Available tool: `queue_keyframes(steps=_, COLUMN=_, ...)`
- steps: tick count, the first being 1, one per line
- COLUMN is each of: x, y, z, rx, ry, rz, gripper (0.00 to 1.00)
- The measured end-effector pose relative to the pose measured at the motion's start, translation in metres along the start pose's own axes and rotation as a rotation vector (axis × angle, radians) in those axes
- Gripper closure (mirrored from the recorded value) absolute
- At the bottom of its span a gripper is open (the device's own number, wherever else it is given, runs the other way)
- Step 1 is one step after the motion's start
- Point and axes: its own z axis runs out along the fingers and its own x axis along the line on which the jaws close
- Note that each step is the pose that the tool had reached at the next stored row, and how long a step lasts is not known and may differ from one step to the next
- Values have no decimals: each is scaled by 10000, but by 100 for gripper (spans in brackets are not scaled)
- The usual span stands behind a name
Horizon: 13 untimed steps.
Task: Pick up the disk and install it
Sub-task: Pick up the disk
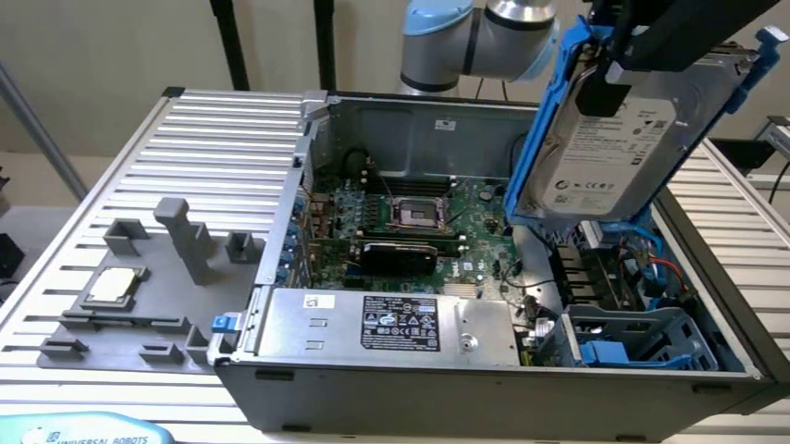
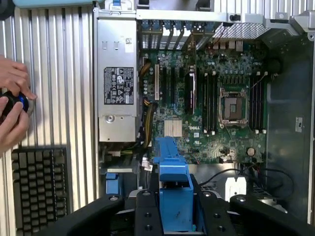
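You have one pincer (image 1: 623, 79) and it holds one disk (image 1: 613, 139). Its two jaws stand about half way shut. They squeeze the blue frame (image 2: 173, 182) that goes round the disk. The disk is up in the air in the pincer, tilted, with its white label facing out.

Right under the pincer is one open computer case (image 1: 494, 393). Inside the case you can count:
- one grey power box (image 1: 383, 324) with a black label
- one green board (image 1: 475, 213) with lots of little parts
- one blue rack (image 1: 635, 338) in the corner below the disk. You cannot tell what is in the rack.

Well away from the pincer, past the far side of the case, lies one grey tray (image 1: 148, 310). It has one small silver chip (image 1: 111, 285) sitting in it. Case and tray both rest on one ribbed metal table (image 1: 210, 139).

In the wrist view you can see two hands (image 2: 12, 76) of a person, off to the side of the case, far from the pincer. They are wrapped round one small round black thing (image 2: 15, 101). One black keyboard (image 2: 39, 189) lies on the table close to those hands.
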Motion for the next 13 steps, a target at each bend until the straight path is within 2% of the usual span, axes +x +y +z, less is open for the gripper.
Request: queue_keyframes(steps=13, x=335, y=-410, z=1, rx=-3, ry=0, rz=1, gripper=67)
